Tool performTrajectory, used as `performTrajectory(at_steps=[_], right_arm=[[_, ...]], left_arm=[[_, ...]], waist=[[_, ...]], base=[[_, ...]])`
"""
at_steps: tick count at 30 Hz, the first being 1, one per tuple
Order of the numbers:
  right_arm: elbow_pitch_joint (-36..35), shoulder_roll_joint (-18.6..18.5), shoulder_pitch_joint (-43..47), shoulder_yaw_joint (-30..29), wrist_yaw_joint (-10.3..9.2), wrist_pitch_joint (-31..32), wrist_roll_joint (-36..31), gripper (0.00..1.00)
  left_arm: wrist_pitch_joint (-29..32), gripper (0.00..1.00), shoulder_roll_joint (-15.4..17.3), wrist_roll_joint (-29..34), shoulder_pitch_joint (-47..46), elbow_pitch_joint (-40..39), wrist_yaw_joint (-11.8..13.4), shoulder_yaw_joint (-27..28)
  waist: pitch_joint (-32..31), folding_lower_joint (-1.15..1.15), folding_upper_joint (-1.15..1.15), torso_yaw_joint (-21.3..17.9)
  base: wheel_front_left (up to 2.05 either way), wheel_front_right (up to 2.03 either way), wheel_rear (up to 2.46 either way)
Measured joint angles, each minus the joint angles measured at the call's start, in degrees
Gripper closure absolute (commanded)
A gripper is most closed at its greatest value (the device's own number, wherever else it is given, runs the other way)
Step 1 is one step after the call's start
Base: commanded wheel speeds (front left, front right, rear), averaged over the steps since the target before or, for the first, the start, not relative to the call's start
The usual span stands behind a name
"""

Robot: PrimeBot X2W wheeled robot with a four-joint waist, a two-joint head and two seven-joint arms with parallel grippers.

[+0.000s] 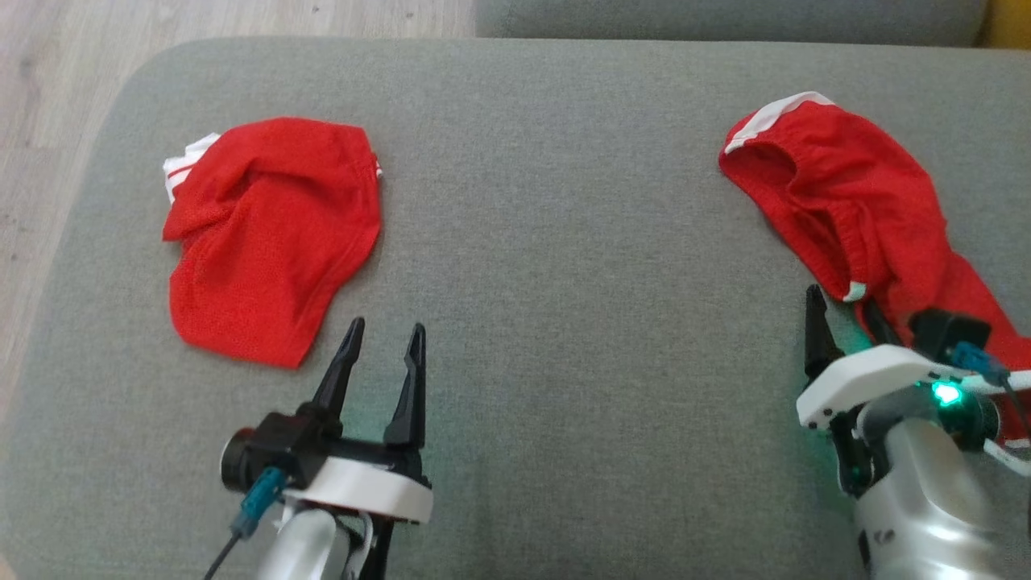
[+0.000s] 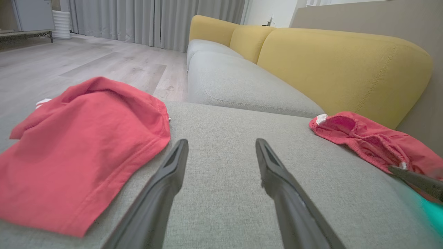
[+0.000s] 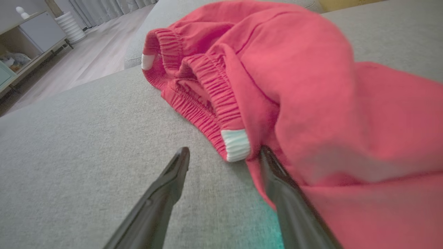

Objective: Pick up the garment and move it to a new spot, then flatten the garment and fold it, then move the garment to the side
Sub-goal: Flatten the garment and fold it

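A: Where is the garment?

B: There are two on the grey sofa cushion (image 1: 564,242); the crumpled red garment (image 1: 854,201) lies at the right side of the cushion, the folded red garment (image 1: 270,234) at the left side, near the rounded edge; they are well apart, with bare grey fabric between them.

A: And the right tool (image 1: 844,302)?

B: It is at the near edge of the crumpled red garment; its two fingers stand apart, so it is open and grips nothing. In the right wrist view one finger is over bare cushion; the other lies against the red cloth, just beside a small white patch (image 3: 236,145) on the elastic waistband (image 3: 221,103). If this finger is under the cloth or only beside it, I cannot tell.

A: The left tool (image 1: 387,326)?

B: Also open, and empty; it is low over the cushion, its fingers pointing away from the robot; the folded red garment is just to its left, not touching it.

A: How does the crumpled one lie?

B: In a loose heap, the waistband opening turned toward the middle of the cushion; a white stripe (image 1: 769,117) shows at its far end.

A: Anything around?

B: A yellow backrest (image 2: 339,65) behind the cushions; a pale wooden floor (image 1: 48,80) at the left; a green light (image 1: 946,395) on the right wrist.
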Motion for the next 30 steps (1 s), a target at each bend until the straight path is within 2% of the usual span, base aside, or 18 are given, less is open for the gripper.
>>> performTrajectory(at_steps=[20, 21, 23, 24, 30], right_arm=[[7.7, -0.04, -7.58, -5.32, 0.0, -3.24, -7.13, 0.0], [8.32, -0.04, -7.74, -5.88, 0.0, -3.52, -7.57, 0.35], [9.21, -0.04, -8.21, -7.32, 0.0, -3.9, -8.64, 0.98], [9.44, -0.04, -8.45, -7.8, 0.0, -4.26, -9.27, 1.0], [11.38, -0.04, -9.84, -9.57, 0.0, -5.52, -11.69, 1.0]], left_arm=[[0.0, 0.0, -0.01, -0.57, -1.68, 0.42, 0.02, -1.25], [0.0, 0.0, -0.01, -0.57, -1.68, 0.44, 0.02, -1.26], [0.0, 0.0, -0.01, -0.57, -1.68, 0.44, 0.03, -1.29], [0.0, 0.0, -0.01, -0.57, -1.68, 0.44, 0.03, -1.31], [0.0, 0.0, -0.01, -0.58, -1.67, 0.44, 0.04, -1.34]], waist=[[1.23, -0.01, 0.0, 1.42], [1.17, -0.01, 0.0, 1.44], [1.07, -0.01, 0.0, 1.49], [1.02, -0.01, 0.0, 1.52], [0.58, -0.01, 0.0, 1.59]], base=[[0.0, 0.0, 0.0], [0.0, 0.0, 0.0], [0.0, 0.0, 0.0], [0.0, 0.0, 0.0], [0.0, 0.0, 0.0]])
